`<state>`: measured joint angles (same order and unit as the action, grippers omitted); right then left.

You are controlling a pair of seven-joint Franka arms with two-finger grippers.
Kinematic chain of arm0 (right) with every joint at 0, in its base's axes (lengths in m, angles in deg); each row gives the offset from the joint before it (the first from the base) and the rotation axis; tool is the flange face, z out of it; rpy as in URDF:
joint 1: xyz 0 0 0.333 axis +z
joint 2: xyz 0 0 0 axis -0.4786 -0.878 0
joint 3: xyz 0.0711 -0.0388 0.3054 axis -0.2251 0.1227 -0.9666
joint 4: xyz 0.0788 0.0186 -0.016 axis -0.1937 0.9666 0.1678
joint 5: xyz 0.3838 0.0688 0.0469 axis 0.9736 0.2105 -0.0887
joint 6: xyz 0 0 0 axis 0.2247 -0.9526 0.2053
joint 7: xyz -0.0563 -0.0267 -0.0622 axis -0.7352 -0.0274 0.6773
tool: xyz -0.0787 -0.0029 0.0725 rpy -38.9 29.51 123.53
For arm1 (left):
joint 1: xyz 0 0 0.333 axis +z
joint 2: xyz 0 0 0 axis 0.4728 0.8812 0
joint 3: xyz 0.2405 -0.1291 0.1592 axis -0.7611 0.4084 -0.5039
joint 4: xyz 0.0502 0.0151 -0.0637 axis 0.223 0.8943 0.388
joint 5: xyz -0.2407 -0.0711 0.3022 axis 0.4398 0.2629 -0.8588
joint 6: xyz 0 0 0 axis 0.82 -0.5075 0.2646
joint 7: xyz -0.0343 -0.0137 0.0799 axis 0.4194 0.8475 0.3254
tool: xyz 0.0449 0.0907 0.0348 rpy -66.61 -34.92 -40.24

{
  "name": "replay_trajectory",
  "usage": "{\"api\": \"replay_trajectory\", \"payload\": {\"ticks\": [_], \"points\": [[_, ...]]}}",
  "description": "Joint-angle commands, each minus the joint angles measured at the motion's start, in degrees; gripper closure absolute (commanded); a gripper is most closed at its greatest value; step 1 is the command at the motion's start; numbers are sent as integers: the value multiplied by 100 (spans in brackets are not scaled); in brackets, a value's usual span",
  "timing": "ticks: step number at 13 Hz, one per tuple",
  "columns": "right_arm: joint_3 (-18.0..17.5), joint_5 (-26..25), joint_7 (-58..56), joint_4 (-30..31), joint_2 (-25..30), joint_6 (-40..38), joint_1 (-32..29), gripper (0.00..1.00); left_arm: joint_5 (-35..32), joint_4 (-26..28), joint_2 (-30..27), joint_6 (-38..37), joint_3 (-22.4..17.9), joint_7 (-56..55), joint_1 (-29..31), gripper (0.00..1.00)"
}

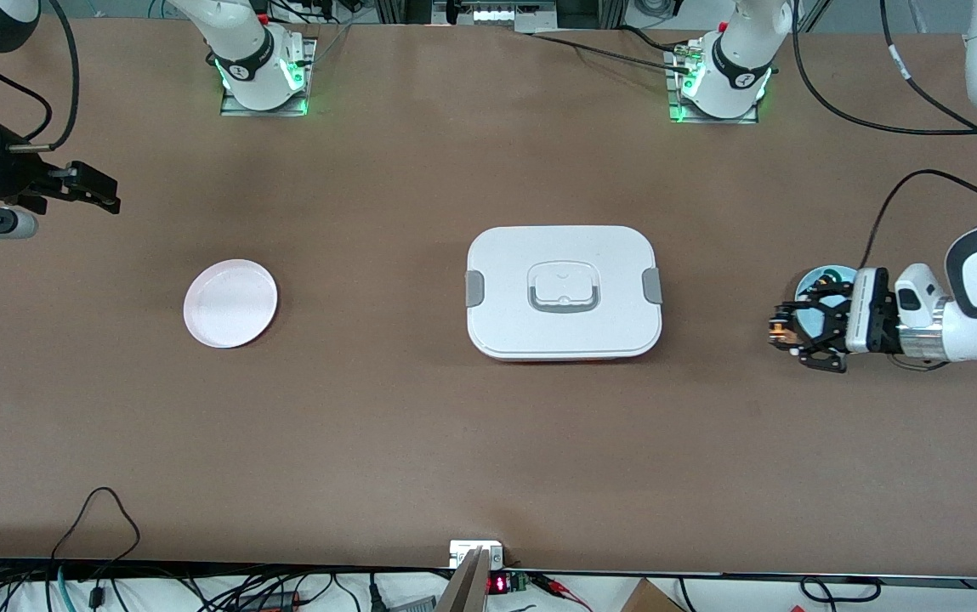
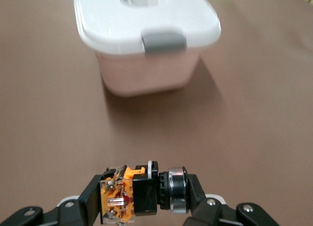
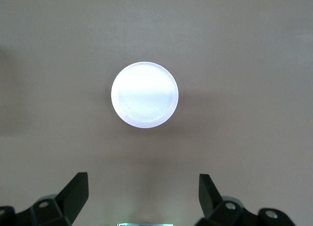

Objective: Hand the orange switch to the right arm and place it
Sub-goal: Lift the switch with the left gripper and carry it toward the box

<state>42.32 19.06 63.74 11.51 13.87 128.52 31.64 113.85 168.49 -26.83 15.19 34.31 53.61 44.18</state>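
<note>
My left gripper (image 1: 787, 330) hangs by the rim of a small blue plate (image 1: 820, 289) at the left arm's end of the table. It is shut on the orange switch (image 1: 780, 324), a tiny black part with an orange and copper block at one end and a silver ring at the other. In the left wrist view the orange switch (image 2: 145, 196) lies crosswise in the left gripper (image 2: 144, 191), one end against each finger. My right gripper (image 1: 95, 189) hovers open at the right arm's end. In the right wrist view the right gripper (image 3: 143, 189) holds nothing.
A white lidded box (image 1: 563, 293) with grey latches stands mid-table, and it fills the space ahead of the switch in the left wrist view (image 2: 146, 40). A pale pink plate (image 1: 230, 303) lies toward the right arm's end; the pink plate (image 3: 145, 95) has nothing on it.
</note>
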Motion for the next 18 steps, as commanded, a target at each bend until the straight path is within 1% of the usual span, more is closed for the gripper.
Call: {"api": "replay_trajectory", "payload": {"ticks": [1, 3, 4, 5, 6, 7, 10, 12, 13, 14, 16, 17, 18], "points": [[7, 25, -8, -59, -42, -2, 38, 0, 870, -201, 171, -406, -16, -236, -259, 100], [-2, 51, -17, -59, -85, -11, 47, 0, 1757, -201, 163, -897, -7, -805, -400, 100], [7, 260, -17, -50, -95, -19, 38, 0, 2135, -218, 154, -1151, 54, -1104, -479, 100], [15, 524, -8, -50, -112, -19, 12, 0, 2452, -219, 154, -1250, 220, -1438, -498, 100], [15, 570, 1, -42, -164, -28, 3, 0, 2682, -219, 154, -1251, 465, -1606, -498, 100], [15, 570, 1, -15, -174, -28, 12, 0, 2954, -219, 171, -1233, 581, -1617, -533, 100], [7, 614, -8, -6, -331, -37, 47, 0, 3859, -210, 259, -1189, 617, -1573, -997, 100], [7, 806, -8, -24, -463, -89, 240, 0, 4483, -210, 303, -1085, 617, -1564, -1244, 100], [7, 990, -17, -15, -525, -168, 301, 0, 4642, -210, 303, -875, 617, -1573, -1340, 100], [7, 1349, -8, -24, -612, -195, 319, 0, 4827, -210, 303, -760, 617, -1573, -1498, 100], [33, 2262, -26, -7, -788, -213, 267, 0, 5144, -210, 294, -331, 617, -1590, -1789, 100], [33, 2519, -26, 20, -832, -230, 293, 0, 5249, -210, 286, -145, 626, -1625, -1920, 100], [33, 2721, -8, 37, -894, -196, 337, 0, 5503, -210, 294, 31, 617, -1626, -2078, 100]]}}
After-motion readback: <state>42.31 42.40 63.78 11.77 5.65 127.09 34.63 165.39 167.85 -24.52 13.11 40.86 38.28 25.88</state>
